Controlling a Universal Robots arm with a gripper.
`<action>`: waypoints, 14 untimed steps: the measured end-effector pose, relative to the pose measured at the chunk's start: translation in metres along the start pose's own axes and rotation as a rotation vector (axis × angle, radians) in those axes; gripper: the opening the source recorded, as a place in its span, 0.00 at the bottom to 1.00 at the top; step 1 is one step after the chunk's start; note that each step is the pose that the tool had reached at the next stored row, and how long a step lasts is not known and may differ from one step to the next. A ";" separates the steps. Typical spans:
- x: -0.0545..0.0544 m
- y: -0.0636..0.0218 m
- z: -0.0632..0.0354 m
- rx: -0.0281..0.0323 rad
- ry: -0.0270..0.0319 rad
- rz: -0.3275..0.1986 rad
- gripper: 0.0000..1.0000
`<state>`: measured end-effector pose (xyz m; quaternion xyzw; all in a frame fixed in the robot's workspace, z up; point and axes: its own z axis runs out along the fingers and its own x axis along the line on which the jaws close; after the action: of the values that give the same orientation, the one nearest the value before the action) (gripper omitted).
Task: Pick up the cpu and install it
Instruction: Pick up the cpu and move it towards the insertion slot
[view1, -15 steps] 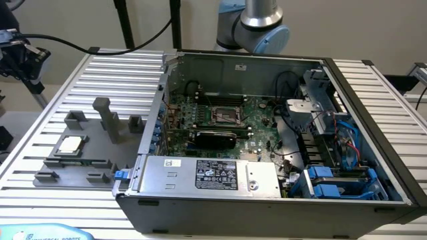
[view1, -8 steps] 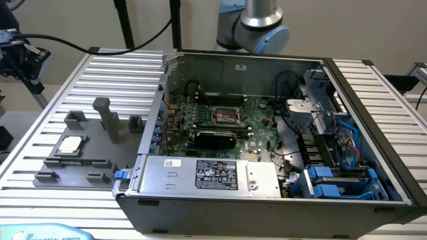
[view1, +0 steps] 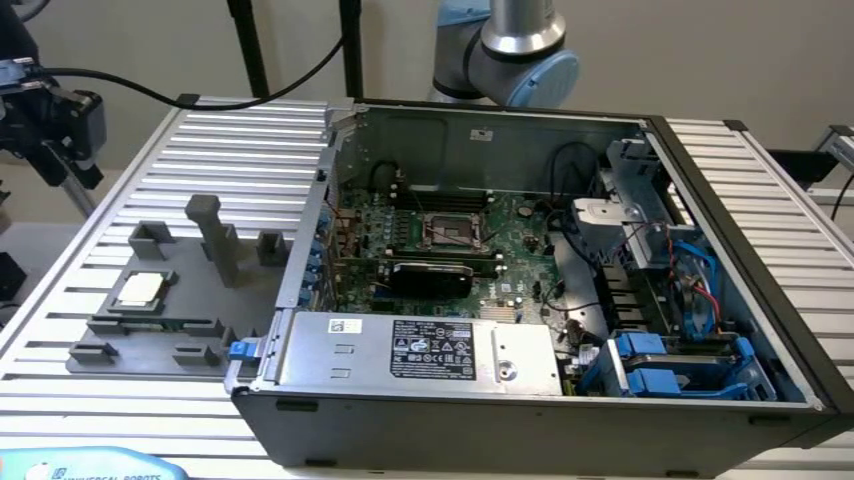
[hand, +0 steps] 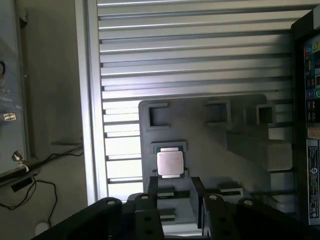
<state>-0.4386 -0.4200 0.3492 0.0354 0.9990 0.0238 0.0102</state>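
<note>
One cpu (view1: 139, 289), one fixture (view1: 200, 305), one computer case (view1: 534, 420) (motherboard (view1: 514, 235) inside).

I've got the cpu (hand: 170, 162) in cam, silver top up, lying flat in a recess of the grey fixture (hand: 215, 150). Gripper (hand: 174, 182) hangs over the fixture w/ its two black fingers (hand: 152, 192) apart, and only fixture shows through the gap. The tips frame a spot just beside the cpu, and I can't see any contact. The fixture lies on the slatted alu table (hand: 190, 50) and has square pockets and raised blocks elsewhere on it. The black edge of the PC case (hand: 311, 130), w/ labels, runs alongside the fixture. Past the table's far edge there's floor w/ thin black cables (hand: 35, 192).
</note>
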 end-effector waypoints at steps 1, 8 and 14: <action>0.000 0.0000 0.0000 0.0000 0.0000 0.000 0.42; 0.000 -0.0002 0.0028 0.0000 0.0007 0.000 0.71; -0.002 -0.0015 0.0137 0.0004 0.0043 0.000 0.71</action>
<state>-0.4369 -0.4210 0.3355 0.0354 0.9991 0.0237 0.0081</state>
